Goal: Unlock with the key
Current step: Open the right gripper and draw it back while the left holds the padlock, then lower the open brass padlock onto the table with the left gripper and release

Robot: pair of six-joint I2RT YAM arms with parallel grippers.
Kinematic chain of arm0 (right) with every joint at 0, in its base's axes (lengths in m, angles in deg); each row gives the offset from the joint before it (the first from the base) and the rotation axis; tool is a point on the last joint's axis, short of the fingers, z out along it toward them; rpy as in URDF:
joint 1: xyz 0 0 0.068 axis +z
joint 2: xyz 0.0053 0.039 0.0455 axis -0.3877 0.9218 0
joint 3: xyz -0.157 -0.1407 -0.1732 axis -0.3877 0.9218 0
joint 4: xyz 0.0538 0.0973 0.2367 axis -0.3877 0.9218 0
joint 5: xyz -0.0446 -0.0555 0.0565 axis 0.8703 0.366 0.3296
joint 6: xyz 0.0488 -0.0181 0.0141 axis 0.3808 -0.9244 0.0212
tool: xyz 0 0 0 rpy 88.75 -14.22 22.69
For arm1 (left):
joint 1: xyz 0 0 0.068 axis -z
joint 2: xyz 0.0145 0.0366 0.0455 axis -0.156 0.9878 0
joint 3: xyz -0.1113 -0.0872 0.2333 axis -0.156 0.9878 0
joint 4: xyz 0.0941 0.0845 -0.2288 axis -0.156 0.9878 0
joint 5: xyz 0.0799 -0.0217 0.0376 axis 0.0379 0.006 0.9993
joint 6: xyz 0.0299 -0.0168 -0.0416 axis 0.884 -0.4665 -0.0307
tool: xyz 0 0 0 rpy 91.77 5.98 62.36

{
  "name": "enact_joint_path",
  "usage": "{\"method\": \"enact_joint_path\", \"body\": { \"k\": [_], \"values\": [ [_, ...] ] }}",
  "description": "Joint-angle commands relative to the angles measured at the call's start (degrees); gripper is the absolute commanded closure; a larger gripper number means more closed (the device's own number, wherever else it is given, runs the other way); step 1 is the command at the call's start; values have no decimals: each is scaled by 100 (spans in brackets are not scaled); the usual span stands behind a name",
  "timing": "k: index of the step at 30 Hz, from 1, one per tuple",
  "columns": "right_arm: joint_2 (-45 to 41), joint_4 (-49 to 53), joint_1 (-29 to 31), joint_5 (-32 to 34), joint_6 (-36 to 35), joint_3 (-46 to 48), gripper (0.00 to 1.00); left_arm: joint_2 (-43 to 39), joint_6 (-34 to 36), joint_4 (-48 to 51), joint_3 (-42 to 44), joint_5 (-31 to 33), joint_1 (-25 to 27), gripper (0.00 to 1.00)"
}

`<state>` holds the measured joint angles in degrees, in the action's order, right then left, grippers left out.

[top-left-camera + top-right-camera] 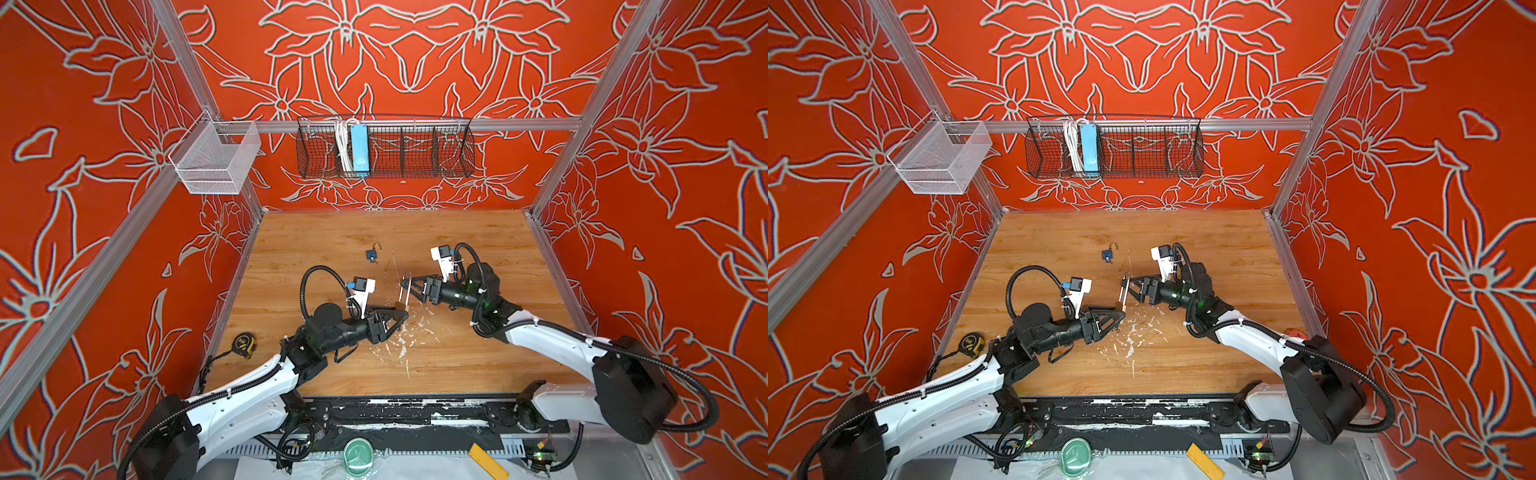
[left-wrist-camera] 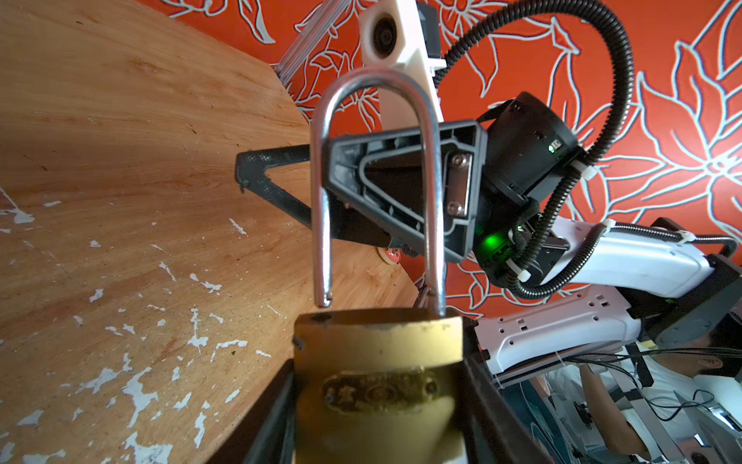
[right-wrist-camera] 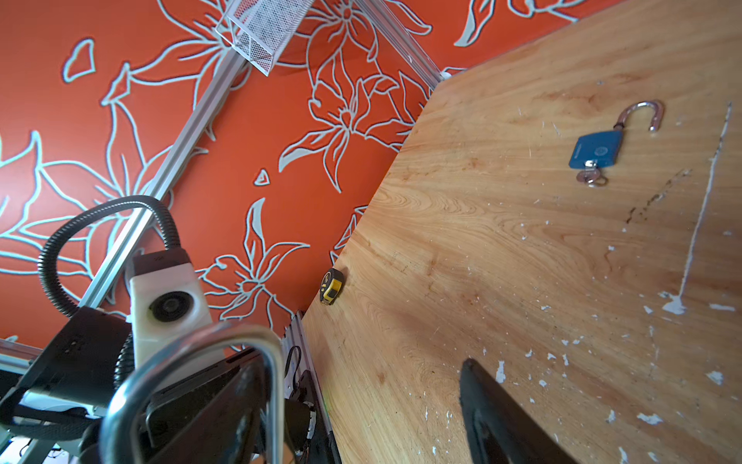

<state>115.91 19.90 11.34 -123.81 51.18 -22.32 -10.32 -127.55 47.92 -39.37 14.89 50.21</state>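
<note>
While the scuffed, paint-flecked wooden bench (image 1: 478,249) spreads beneath the brass padlock (image 2: 377,361), a black wire basket (image 1: 415,149) and a white mesh basket (image 1: 216,162) hang on the walls far behind it. The left gripper (image 1: 402,316) pinches the padlock's dull, squarish body, and its long steel shackle (image 2: 431,180) stands free at one end. The right gripper (image 1: 407,290), fingers spread wide, is at that shackle; whether it touches cannot be told. A rounded yellow tape measure (image 1: 244,344) sits well left of the brass padlock. Beyond it lies a small blue padlock (image 3: 596,149), its hooked shackle open and a silver key (image 3: 590,176) in its base.
</note>
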Motion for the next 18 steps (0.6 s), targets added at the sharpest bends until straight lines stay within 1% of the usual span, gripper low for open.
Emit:
{"method": "enact_joint_path", "body": {
  "k": [1,3,6,8,13,18],
  "values": [
    [29,-361,-14,-53,201,-35,22,28,3,-759,-290,-149,-19,100],
    [-7,-19,-9,84,137,-99,22,66,2,-801,-306,-159,-19,100],
    [-77,1260,-14,562,-192,-383,23,66,67,-642,-423,-104,-19,100],
    [-161,1993,-3,950,-388,-525,23,28,150,-330,-552,54,-10,100],
    [-386,2819,2,1529,-785,-609,23,40,486,774,-1016,664,-1,100],
    [-599,3324,0,1980,-957,-607,23,326,805,1660,-1578,922,15,100]
  ]
}}
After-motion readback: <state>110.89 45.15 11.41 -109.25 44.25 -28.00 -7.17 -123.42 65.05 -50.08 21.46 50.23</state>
